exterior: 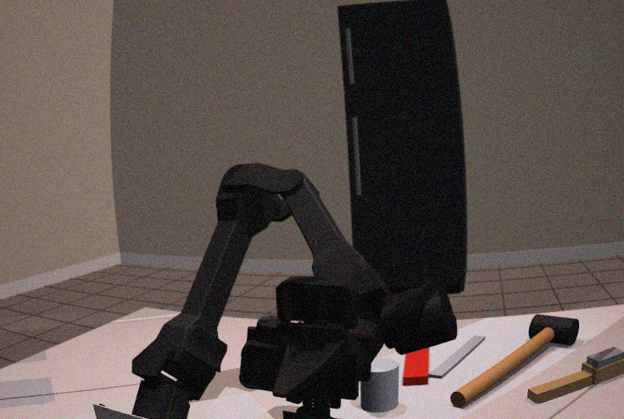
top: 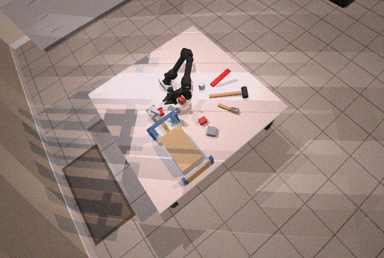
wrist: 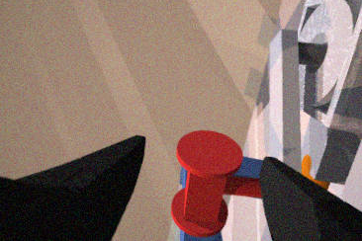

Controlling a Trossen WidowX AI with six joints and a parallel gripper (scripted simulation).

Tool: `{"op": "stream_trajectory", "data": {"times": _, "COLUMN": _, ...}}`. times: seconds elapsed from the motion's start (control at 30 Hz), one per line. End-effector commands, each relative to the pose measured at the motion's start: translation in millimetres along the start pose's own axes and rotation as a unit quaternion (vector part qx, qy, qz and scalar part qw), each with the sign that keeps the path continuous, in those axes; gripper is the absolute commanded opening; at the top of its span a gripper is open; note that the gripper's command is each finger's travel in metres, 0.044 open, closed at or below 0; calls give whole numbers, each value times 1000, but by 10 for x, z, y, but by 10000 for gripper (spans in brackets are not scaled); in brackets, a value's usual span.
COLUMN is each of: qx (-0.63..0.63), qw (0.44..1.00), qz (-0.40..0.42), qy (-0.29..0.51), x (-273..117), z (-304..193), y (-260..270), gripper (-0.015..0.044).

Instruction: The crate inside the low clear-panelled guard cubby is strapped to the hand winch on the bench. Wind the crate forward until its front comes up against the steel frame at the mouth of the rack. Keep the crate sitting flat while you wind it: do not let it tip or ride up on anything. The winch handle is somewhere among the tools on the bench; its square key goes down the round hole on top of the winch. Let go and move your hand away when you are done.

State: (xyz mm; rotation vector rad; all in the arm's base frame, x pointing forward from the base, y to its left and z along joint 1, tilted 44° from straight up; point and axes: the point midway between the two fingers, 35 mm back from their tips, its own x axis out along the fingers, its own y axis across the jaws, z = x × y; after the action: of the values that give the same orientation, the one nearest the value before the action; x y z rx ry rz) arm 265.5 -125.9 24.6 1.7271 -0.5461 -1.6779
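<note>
The tan crate [top: 181,149] lies flat in the clear-panelled cubby. Its front is a short way behind the blue frame [top: 162,123] at the mouth. An orange strap [top: 164,127] [wrist: 308,168] runs from it to the grey winch [top: 152,107] [wrist: 326,49]. The red winch handle [top: 158,112] stands at the winch, and its spool-shaped knob [wrist: 200,198] fills the lower wrist view. My gripper [top: 168,99] [wrist: 203,156] is open. Its fingers stand on either side of the knob, apart from it.
A small red block [top: 181,100] lies by the arm. A grey cylinder [top: 201,85] [exterior: 380,385], red bar [top: 220,77] [exterior: 416,361], grey strip [top: 226,82], mallet [top: 229,93] [exterior: 552,327], wooden scraper [top: 229,107], red block [top: 202,120] and grey block [top: 212,131] lie to the right.
</note>
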Motion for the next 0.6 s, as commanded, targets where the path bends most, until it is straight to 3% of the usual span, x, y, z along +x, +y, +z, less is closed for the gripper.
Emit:
{"op": "stream_trajectory", "data": {"times": 0.0, "qx": 7, "qw": 1000, "qz": 5, "qy": 5, "x": -26, "z": 19, "y": 526, "gripper": 240}}
{"op": "stream_trajectory", "data": {"times": 0.57, "qx": 6, "qw": 1000, "qz": 6, "qy": 2, "x": -21, "z": 50, "y": 584, "gripper": 240}}
